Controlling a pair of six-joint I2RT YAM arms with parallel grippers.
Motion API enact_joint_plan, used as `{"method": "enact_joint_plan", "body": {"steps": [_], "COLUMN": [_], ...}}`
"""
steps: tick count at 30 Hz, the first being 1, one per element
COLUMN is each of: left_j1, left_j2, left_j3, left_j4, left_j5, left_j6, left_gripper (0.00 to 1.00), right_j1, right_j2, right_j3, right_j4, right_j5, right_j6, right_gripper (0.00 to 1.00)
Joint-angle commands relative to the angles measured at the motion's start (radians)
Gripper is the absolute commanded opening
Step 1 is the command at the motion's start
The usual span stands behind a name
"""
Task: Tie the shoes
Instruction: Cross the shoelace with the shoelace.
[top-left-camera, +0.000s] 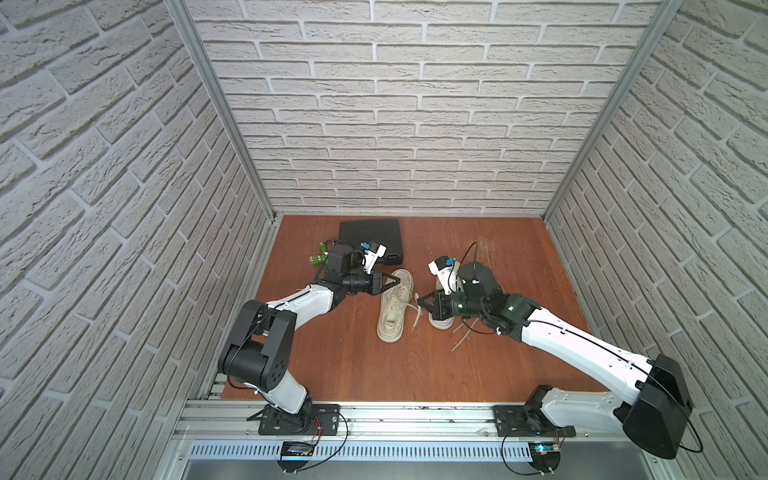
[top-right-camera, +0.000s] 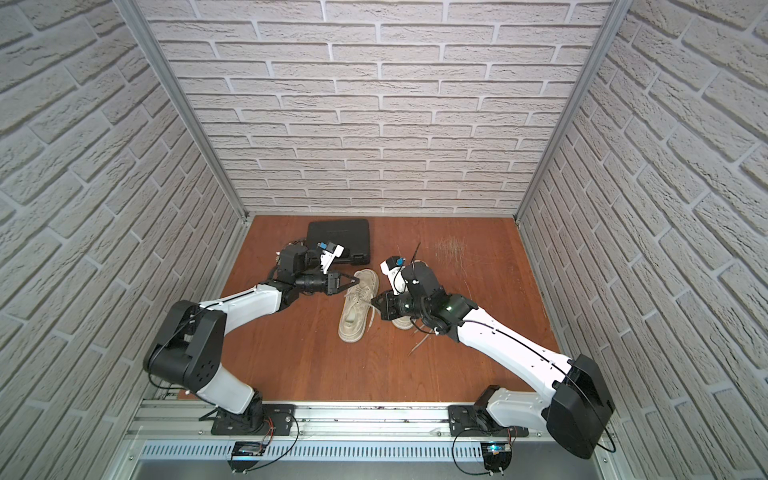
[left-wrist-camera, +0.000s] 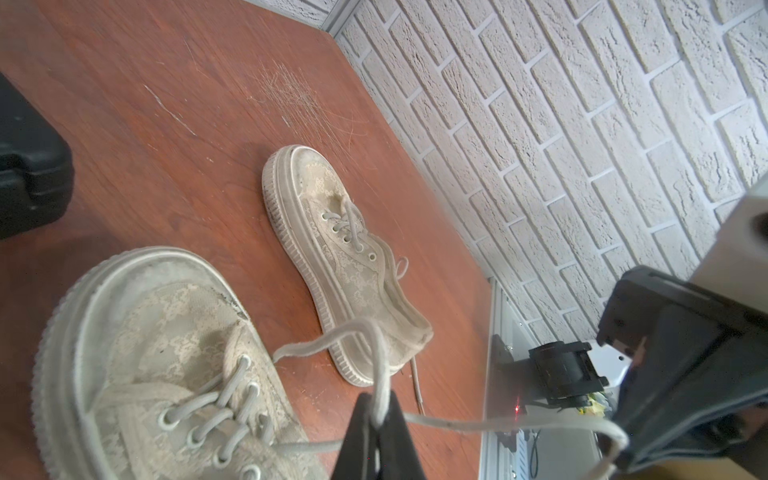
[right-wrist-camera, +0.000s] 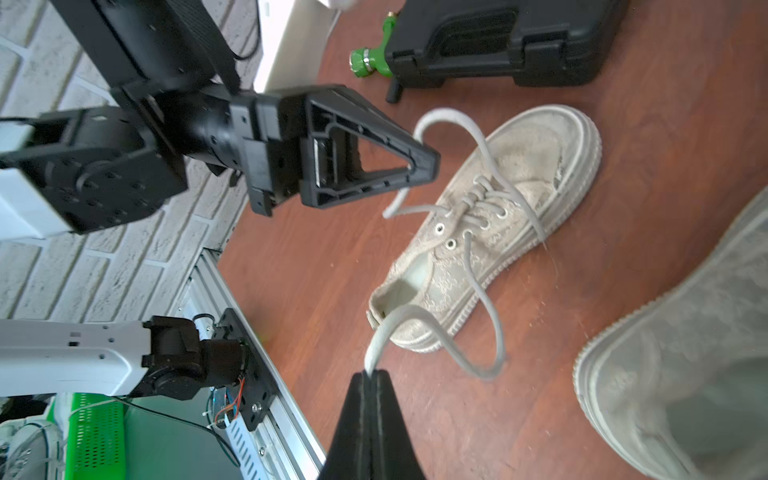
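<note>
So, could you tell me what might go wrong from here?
Both the left gripper and the right gripper pinch thin laces; either could slip out under tension.
The shoe lies loose on the table, so pulling may drag it.
The other shoe sits under the right arm and may get knocked.

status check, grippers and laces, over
Left gripper shut on one lace, right gripper shut on the other lace. Both from the same shoe, no bow yet. Second shoe under the right arm, black case behind, neither blocking.
</note>
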Motion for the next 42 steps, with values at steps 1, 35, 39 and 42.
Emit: {"method": "enact_joint_plan", "body": {"steps": [1, 35, 39, 42], "left_j1": [-0.005, -0.018, -0.021, -0.021], "left_j2": [0.025, 0.043, 0.043, 0.043], "left_j3": [-0.011, -0.023, -0.020, -0.020], "left_j4": [0.113, 0.180, 0.183, 0.186], "left_j5": [0.037, 0.068, 0.068, 0.068], "left_j6": [-0.033, -0.049, -0.051, -0.051], "left_gripper": [0.09, 0.26, 0.26, 0.27], "right_j1": [-0.040, -0.174, -0.174, -0.173], "right_j2": [0.040, 0.417, 0.433, 0.440], "right_j3": [0.041, 0.237, 0.242, 0.238], "right_j4": [0.175, 0.492, 0.501, 0.514], "right_j5": [-0.133, -0.305, -0.308, -0.314], "right_j6": [0.050, 0.233, 0.239, 0.250], "right_gripper": [0.02, 0.02, 0.03, 0.03]}}
